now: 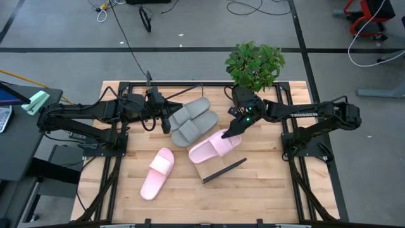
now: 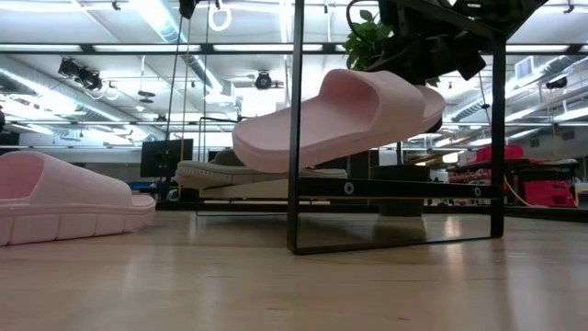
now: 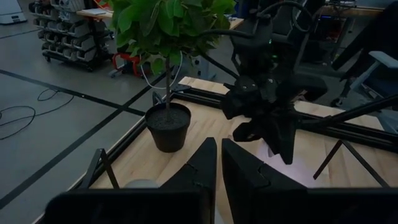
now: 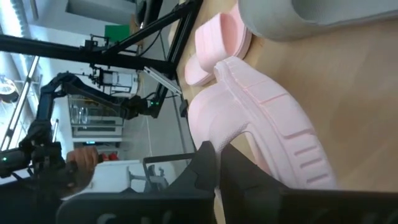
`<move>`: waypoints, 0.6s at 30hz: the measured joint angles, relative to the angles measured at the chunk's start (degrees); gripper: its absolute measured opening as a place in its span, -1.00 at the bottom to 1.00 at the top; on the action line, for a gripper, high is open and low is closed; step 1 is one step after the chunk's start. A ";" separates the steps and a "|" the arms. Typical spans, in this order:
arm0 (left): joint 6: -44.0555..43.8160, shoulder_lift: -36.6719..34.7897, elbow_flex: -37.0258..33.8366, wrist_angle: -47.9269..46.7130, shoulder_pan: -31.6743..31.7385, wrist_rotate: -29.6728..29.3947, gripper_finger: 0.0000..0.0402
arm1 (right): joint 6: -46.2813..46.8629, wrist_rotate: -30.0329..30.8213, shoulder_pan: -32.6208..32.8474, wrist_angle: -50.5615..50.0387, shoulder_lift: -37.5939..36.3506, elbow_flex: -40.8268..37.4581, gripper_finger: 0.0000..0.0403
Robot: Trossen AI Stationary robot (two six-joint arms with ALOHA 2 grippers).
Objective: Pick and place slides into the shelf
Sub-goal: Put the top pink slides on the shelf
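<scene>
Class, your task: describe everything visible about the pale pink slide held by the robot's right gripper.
The held pink slide is a soft-looking, foam-like, open-toe sandal with one wide strap and a ribbed sole. In the low view it hangs tilted in the air, clear of the tabletop. The right gripper is shut on the side edge of its strap; nothing else visibly touches it. From above it lies between the two grey slides and the shelf's black end frame.

Both arms are showing matte black, jointed housings with thin black cables trailing along them. The right arm (image 1: 316, 115) is wearing white lettering, and a small green light is glowing near its wrist.
</scene>
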 joint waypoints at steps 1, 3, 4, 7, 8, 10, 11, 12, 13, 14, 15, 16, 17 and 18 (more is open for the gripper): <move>0.00 0.00 0.00 0.00 0.00 0.00 -0.86 | 0.00 0.02 0.00 0.00 0.00 0.00 -0.98; 0.03 0.00 0.00 0.00 0.00 0.00 -0.85 | 0.57 0.00 -0.02 0.00 0.00 0.00 -0.98; 0.04 0.00 0.00 0.00 0.00 0.00 -0.84 | 0.74 -0.02 0.00 0.01 0.07 0.00 -0.98; 0.11 0.00 0.00 0.00 0.00 0.00 -0.81 | 1.25 -0.95 0.00 0.29 1.27 0.11 -0.98; 0.11 0.00 0.00 -0.02 0.00 0.00 -0.80 | 1.22 -1.16 0.00 0.29 1.86 0.11 -0.98; 0.13 0.00 0.00 -0.01 0.00 0.00 -0.80 | 1.19 -1.80 0.00 1.14 3.17 0.11 -0.98; 0.13 0.00 0.00 -0.02 0.00 0.00 -0.80 | 1.10 -1.87 0.00 1.78 3.71 0.11 -0.98; 0.14 0.00 0.00 -0.02 0.00 0.00 -0.81 | 0.92 -1.94 -0.09 2.08 4.13 0.11 -0.98; 0.13 0.00 0.00 -0.03 0.00 0.00 -0.82 | 0.83 -2.23 -0.19 2.68 4.59 0.11 -0.98; 0.13 0.00 0.00 -0.05 0.00 0.00 -0.83 | 0.83 -2.49 -0.28 3.45 4.98 0.11 -0.98; 0.14 0.00 0.00 -0.06 0.00 0.00 -0.83 | 0.97 -2.74 -0.50 3.98 5.37 0.11 -0.98; 0.13 0.00 0.00 -0.04 0.00 0.00 -0.84 | 1.19 -3.15 -0.73 4.49 5.80 0.11 -0.98; 0.14 0.00 0.00 -0.04 0.00 0.00 -0.85 | 1.53 -3.41 -0.77 5.01 6.24 0.11 -0.98; 0.14 0.00 0.00 -0.07 0.00 0.00 -0.86 | 1.72 -3.55 -0.92 5.27 6.69 0.11 -0.98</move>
